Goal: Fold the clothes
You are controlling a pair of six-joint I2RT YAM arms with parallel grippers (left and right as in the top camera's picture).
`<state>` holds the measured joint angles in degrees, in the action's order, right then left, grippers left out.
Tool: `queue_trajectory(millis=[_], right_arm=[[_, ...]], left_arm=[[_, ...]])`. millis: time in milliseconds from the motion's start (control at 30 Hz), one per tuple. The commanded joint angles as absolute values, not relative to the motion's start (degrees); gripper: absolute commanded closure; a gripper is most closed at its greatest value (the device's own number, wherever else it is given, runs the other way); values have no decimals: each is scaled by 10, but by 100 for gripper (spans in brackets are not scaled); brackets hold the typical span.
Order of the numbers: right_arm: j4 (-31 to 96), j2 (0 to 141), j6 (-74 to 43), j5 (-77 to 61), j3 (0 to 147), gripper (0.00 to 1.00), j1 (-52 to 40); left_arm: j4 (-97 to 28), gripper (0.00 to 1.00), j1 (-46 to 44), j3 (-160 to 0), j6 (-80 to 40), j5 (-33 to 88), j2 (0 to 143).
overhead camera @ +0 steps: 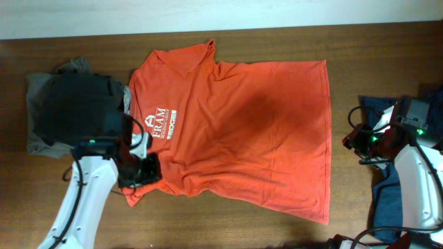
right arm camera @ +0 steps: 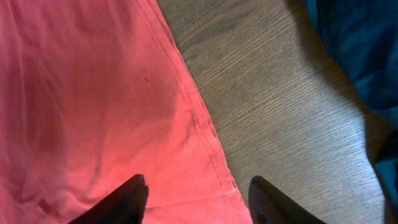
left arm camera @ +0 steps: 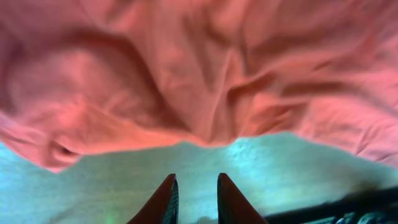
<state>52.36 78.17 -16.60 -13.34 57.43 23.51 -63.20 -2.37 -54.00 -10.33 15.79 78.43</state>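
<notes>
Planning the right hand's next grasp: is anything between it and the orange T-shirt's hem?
Nothing visible. The right hand hangs open directly over the hem of the orange T-shirt; the navy garment lies off to the side on the table.

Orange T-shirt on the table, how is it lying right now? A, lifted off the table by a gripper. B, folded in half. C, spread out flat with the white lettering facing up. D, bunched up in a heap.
C: the overhead view shows the orange T-shirt spread open on the table, with its white lettering facing up.
</notes>
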Motion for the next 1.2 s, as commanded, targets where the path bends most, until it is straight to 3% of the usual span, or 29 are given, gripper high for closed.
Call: queue_trajectory(millis=[0,167,433,933,1167], right_arm=[[521,783,-167,-131,580,40,237],[520,783,-167,-131,580,39,237],[519,783,-167,-131,580,39,237],[521,783,-167,-131,580,39,237],[520,783,-167,-131,580,39,237]], left_arm=[[-595,78,-34,-476,-111,152,787],[-545,76,-34,-419,-111,150,787],[-420,64,-34,-387,-172,130,789],[-462,64,-34,-380,-184,173,826],[-397,64,-34,-375,-204,150,837]])
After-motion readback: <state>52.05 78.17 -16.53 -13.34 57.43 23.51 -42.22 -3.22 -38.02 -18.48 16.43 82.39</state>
